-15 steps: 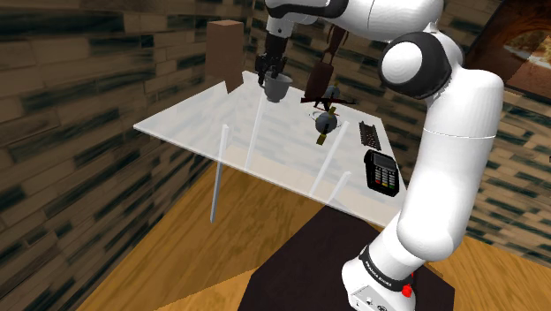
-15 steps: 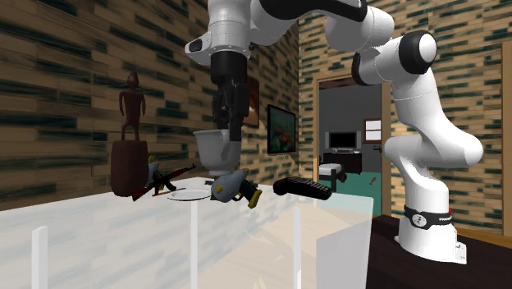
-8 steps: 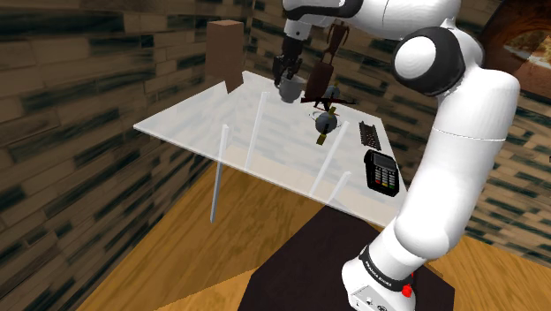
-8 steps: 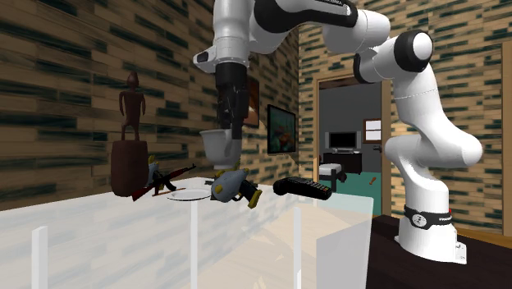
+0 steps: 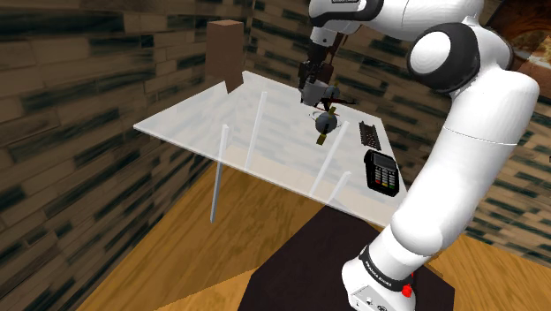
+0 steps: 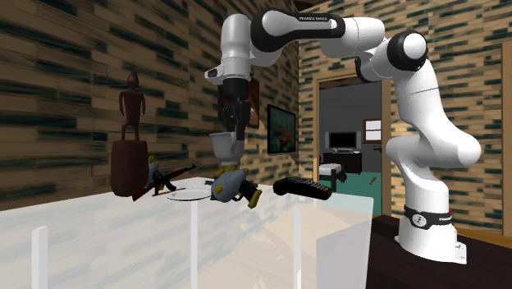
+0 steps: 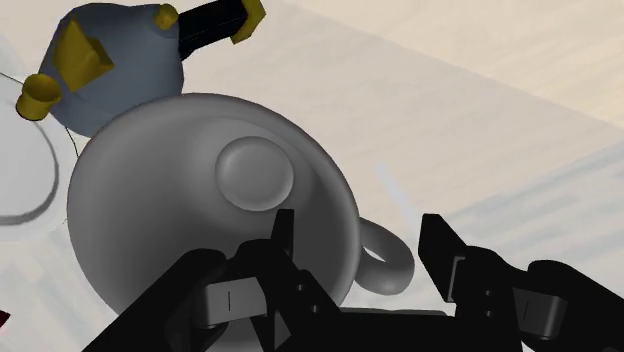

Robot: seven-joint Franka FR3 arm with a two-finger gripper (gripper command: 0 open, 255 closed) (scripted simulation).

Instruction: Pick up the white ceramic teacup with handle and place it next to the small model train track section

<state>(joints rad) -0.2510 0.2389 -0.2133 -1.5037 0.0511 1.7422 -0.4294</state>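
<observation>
The gripper (image 6: 234, 130) held the teacup (image 7: 210, 200) aloft, its fingers closed on the cup's wall beside the handle. The cup was plain pale grey (darker in the wrist view), round-bowled, with a small loop handle. It hung just above a blue-grey toy (image 7: 120, 70) on the clear table (image 5: 194, 128). The track section (image 5: 369, 133) lay nearer the stand.

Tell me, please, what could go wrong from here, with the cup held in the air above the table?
The gripper holds the teacup by one side of its rim, near the handle, so it may tilt or slip.
The round blue-grey toy lies almost under the cup; lowering early could hit it.
The track section sits between that toy and a black keypad device, so the free spot looks tight.
</observation>
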